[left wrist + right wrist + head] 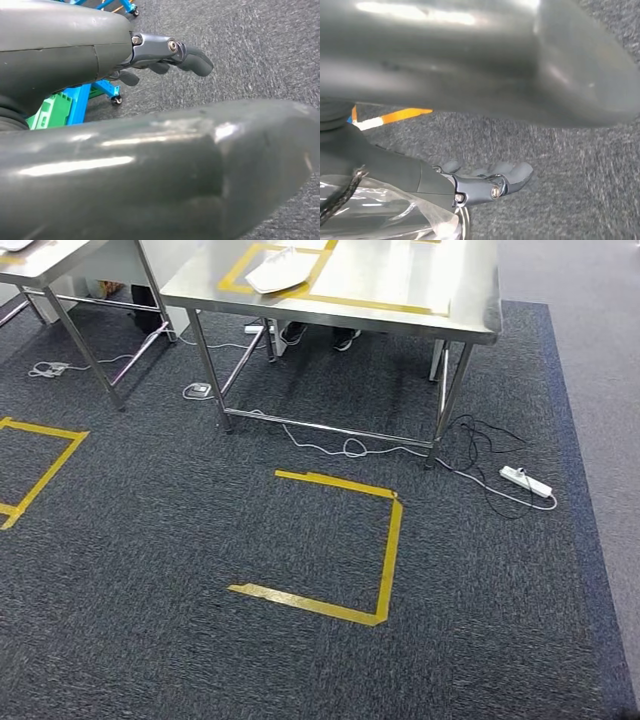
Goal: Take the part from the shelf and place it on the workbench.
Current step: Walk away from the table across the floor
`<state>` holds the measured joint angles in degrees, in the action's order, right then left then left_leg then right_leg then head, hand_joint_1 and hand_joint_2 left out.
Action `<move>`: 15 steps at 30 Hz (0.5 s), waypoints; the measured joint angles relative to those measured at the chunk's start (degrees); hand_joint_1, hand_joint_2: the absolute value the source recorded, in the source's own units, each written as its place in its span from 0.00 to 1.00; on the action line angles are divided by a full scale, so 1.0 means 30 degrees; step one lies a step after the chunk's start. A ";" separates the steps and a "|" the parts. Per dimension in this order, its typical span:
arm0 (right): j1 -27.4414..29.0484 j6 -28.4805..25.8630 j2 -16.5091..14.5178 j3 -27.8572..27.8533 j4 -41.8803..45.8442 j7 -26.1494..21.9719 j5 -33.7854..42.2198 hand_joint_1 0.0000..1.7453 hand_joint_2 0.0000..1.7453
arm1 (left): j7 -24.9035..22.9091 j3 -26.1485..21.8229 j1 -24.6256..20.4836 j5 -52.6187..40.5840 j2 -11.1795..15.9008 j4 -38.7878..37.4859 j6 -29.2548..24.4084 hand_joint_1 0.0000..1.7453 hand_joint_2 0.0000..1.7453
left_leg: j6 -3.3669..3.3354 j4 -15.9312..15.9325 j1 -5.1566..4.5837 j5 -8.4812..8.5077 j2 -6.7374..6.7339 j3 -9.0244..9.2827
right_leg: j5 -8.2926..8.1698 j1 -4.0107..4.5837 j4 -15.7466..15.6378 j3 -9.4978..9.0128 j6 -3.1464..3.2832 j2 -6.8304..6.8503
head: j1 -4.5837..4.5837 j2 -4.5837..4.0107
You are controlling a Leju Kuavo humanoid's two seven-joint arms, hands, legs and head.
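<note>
The steel workbench [392, 290] stands ahead across the carpet in the head view. A flat white item [283, 270] lies on it inside a yellow tape outline. My left hand [158, 52] hangs over the carpet with its fingers stretched out and nothing in it. Behind it is a blue wheeled shelf frame [81, 102] with a green bin [53, 111]. My right hand [478, 185] also hangs over the carpet, fingers straight and apart from the thumb, holding nothing. Clear plastic film [395, 220] shows beside its wrist; what it belongs to I cannot tell.
A yellow tape square [389, 550] marks the carpet before the workbench. A white power strip [526, 481] and loose cables [355, 448] lie by the bench legs. A person's shoes [346, 338] show under the bench. A second steel table [45, 260] stands at the left.
</note>
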<state>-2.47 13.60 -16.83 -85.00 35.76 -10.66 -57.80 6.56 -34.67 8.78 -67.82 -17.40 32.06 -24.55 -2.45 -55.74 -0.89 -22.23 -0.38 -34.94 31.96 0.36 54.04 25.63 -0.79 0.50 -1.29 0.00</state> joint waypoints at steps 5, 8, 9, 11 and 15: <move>-0.0004 -0.0078 0.0007 0.0005 0.0005 0.0004 -0.0047 0.00 0.00 | -0.0060 -0.0007 -0.0009 -0.0007 -0.0027 -0.0031 -0.0027 0.00 0.00 | 0.0011 0.0621 0.0296 0.0368 -0.0030 0.0039 | 0.2660 -0.0227 0.4129 0.1935 -0.0532 -0.0140 | -0.0075 0.0000; 0.0043 -0.0191 0.0013 0.0000 0.0005 0.0011 -0.0100 0.00 0.00 | -0.0102 -0.0018 -0.0020 -0.0007 -0.0027 -0.0117 -0.0027 0.00 0.00 | 0.0311 0.0422 0.0512 0.0472 0.0233 -0.0265 | 0.2118 -0.0585 0.4122 0.1868 -0.0936 -0.0171 | -0.0060 0.0000; 0.0049 -0.0266 0.0013 0.0000 0.0005 0.0013 -0.0144 0.00 0.00 | -0.0131 -0.0020 -0.0027 -0.0005 -0.0027 -0.0139 -0.0027 0.00 0.00 | 0.0472 0.0247 0.0612 0.0490 0.0362 -0.0419 | 0.1453 -0.0728 0.2810 0.1188 -0.1077 -0.0315 | -0.0066 0.0000; 0.0057 -0.0370 -0.0015 0.0005 -0.0005 0.0027 -0.0231 0.00 0.00 | -0.0199 -0.0031 -0.0039 0.0000 -0.0009 -0.0153 -0.0024 0.00 0.00 | 0.0844 -0.0164 0.0680 0.0455 0.0640 -0.0646 | 0.0585 -0.0814 0.0941 0.0345 -0.1109 -0.0805 | -0.0118 0.0004; 0.0060 -0.0406 -0.0024 0.0016 0.0015 0.0053 -0.0279 0.00 0.00 | -0.0239 -0.0075 -0.0062 0.0005 0.0007 -0.0166 -0.0036 0.00 0.00 | 0.1259 -0.0429 0.0710 0.0452 0.1034 -0.0774 | 0.0292 -0.0689 0.0913 0.0379 -0.0194 -0.0637 | 0.0033 0.0000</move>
<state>-2.29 12.39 -16.90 -84.95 35.81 -10.50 -58.63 5.85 -34.89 8.60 -67.81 -17.38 31.57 -24.66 1.32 -57.03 1.24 -20.87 2.72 -37.26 32.84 -1.70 56.78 26.77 -1.37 -1.41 -1.19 0.00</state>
